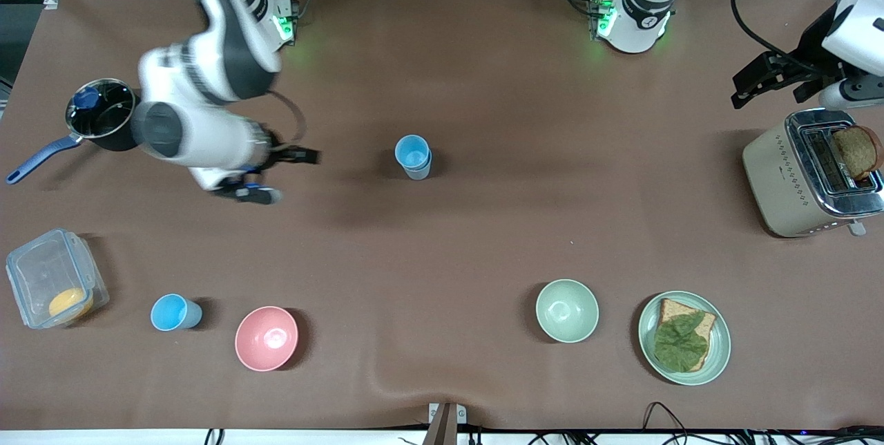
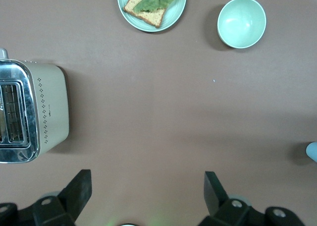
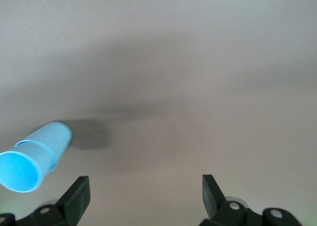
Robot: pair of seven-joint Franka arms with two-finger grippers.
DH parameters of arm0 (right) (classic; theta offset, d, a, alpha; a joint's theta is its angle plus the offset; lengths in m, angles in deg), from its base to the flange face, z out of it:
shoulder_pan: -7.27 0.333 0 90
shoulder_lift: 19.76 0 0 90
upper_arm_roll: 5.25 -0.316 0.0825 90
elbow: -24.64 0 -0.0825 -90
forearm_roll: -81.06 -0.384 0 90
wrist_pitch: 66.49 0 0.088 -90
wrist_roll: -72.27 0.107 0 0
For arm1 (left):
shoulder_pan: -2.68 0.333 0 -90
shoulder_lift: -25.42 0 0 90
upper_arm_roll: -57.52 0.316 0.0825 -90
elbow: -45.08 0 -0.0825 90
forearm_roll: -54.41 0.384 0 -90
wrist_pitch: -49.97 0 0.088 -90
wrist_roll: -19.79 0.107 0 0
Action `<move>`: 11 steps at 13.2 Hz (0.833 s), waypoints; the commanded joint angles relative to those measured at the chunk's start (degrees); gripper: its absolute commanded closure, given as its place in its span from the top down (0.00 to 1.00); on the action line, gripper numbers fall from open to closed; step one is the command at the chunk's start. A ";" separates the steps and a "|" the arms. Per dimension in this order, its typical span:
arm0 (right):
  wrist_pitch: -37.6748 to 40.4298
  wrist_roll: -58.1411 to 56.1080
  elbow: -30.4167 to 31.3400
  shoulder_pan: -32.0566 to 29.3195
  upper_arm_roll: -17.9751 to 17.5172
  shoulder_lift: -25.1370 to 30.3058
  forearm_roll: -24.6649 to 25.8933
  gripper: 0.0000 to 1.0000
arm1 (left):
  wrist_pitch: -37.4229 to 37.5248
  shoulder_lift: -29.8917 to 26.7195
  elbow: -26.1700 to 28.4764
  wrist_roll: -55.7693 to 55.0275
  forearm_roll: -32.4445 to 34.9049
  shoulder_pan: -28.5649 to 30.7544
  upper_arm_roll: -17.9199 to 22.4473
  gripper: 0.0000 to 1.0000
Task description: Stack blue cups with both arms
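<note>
The two blue cups (image 1: 413, 156) stand nested one in the other, upright, in the middle of the table. They also show in the right wrist view (image 3: 33, 160), apart from the fingers. My right gripper (image 1: 293, 174) is open and empty, up in the air beside the stack toward the right arm's end; it also shows in its own wrist view (image 3: 146, 192). My left gripper (image 1: 765, 88) is open and empty, over the table by the toaster; it also shows in its own wrist view (image 2: 147, 190). A sliver of the cups (image 2: 312, 152) shows at that view's edge.
A vivid sky-blue cup (image 1: 173, 312), a pink bowl (image 1: 266, 338), a lidded box (image 1: 52, 278), a green bowl (image 1: 567, 310) and a plate (image 1: 718, 355) with bread lie near the front camera. A pot (image 1: 103, 115) stands at the right arm's end, a toaster (image 1: 794, 182) at the left arm's.
</note>
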 commanded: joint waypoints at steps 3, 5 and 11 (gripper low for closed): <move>2.24 -19.61 1.02 -12.13 0.09 8.27 8.41 1.00 | 1.93 -0.81 -0.81 -0.23 -0.37 0.23 -0.12 1.00; 4.88 -21.92 0.41 -14.43 0.00 13.45 11.41 1.00 | 2.37 -0.63 -1.60 0.04 -0.28 0.14 -0.12 1.00; 12.61 -23.24 -4.15 -29.52 -14.03 21.04 13.53 1.00 | 3.08 -0.28 -2.57 -0.14 -0.19 0.23 -0.12 1.00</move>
